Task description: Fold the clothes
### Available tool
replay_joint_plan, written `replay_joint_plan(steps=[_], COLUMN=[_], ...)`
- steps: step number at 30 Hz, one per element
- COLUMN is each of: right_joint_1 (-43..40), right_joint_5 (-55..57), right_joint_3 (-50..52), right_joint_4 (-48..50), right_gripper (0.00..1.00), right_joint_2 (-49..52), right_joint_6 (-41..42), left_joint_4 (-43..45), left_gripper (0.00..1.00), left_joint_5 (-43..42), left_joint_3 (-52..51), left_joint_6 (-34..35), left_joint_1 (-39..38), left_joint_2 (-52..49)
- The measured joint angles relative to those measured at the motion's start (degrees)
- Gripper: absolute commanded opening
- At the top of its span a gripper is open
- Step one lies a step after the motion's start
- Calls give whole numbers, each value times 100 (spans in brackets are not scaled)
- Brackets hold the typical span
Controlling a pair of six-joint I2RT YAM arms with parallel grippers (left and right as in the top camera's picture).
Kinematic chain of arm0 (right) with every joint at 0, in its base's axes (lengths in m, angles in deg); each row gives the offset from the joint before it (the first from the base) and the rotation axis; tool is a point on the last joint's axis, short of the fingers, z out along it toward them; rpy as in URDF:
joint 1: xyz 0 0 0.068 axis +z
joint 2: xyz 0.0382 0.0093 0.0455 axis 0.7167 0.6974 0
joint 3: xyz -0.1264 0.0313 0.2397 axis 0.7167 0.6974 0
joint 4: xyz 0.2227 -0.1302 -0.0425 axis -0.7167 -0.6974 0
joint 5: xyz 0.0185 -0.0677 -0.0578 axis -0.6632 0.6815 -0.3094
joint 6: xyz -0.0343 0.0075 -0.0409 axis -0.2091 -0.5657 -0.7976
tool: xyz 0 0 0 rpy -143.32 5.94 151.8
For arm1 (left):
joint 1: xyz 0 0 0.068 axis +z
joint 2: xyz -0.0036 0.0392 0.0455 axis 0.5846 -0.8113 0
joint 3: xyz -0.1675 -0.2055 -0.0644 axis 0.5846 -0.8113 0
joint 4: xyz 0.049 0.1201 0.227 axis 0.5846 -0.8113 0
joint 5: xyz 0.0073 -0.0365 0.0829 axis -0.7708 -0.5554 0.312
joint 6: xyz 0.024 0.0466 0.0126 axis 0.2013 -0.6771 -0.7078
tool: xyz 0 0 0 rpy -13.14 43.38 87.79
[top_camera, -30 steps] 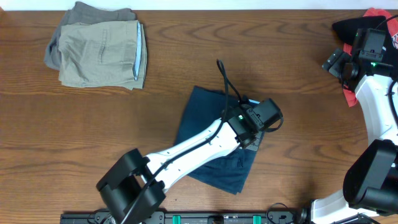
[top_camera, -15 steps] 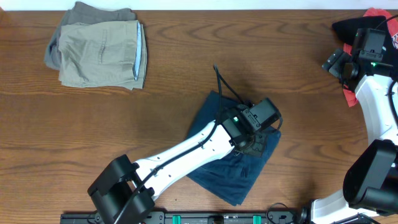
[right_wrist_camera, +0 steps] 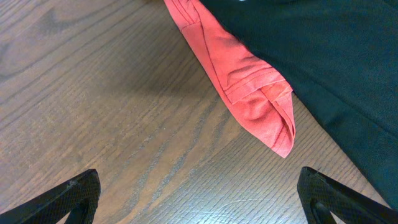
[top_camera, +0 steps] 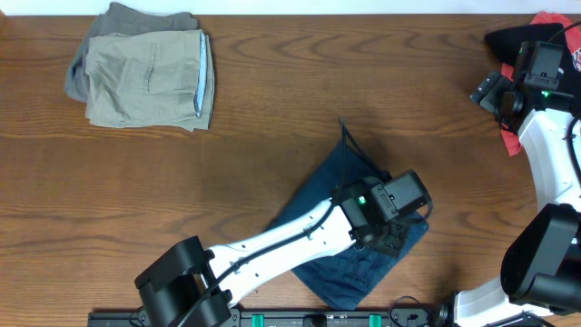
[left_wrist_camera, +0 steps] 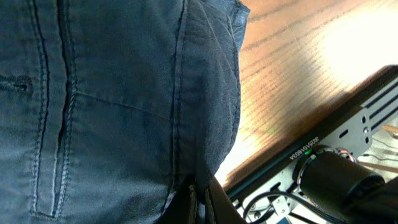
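The dark navy blue shorts [top_camera: 343, 186] lie folded on the wooden table near the front centre. My left gripper [top_camera: 388, 238] is shut on the edge of the navy shorts [left_wrist_camera: 112, 93], pinching a fold of the fabric between its fingers [left_wrist_camera: 200, 202]. My right gripper [right_wrist_camera: 199, 199] is open and empty at the far right, hovering over bare wood just beside a red cloth [right_wrist_camera: 245, 87] and a black garment [right_wrist_camera: 323, 56].
Folded khaki shorts [top_camera: 145, 73] lie on a grey garment [top_camera: 91, 54] at the back left. The red cloth [top_camera: 547, 18] and black garment [top_camera: 508, 41] sit at the back right under the right arm. The front rail [top_camera: 318, 318] runs along the table's near edge.
My left gripper has moved right and toward the front edge, dragging the navy shorts with it. The right arm has not moved.
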Motion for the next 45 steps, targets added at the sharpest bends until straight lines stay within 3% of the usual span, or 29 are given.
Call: replay_joint_plan(steps=[6, 8, 13, 27, 34, 45], right_joint_1=[0, 0, 0, 0, 0, 0], right_joint_5=[0, 0, 0, 0, 0, 0], right_joint_3=[0, 0, 0, 0, 0, 0], right_joint_4=[0, 0, 0, 0, 2, 0], right_gripper=[99, 99, 99, 99, 99, 99], right_joint_2=[0, 0, 0, 0, 0, 0], right_joint_6=[-2, -2, -2, 0, -2, -2], left_joint_4=[-22, -35, -39, -269, -448, 216], left_gripper=[7, 15, 25, 25, 11, 6], left_joint_5=[-17, -15, -81, -120, 50, -494], left_joint_3=[0, 0, 0, 0, -31, -420], left_joint_6=[2, -4, 68, -74, -127, -48], left_joint_1=[-37, -57, -138, 240, 879, 667], left_joint_2=[0, 0, -4, -79, -103, -925])
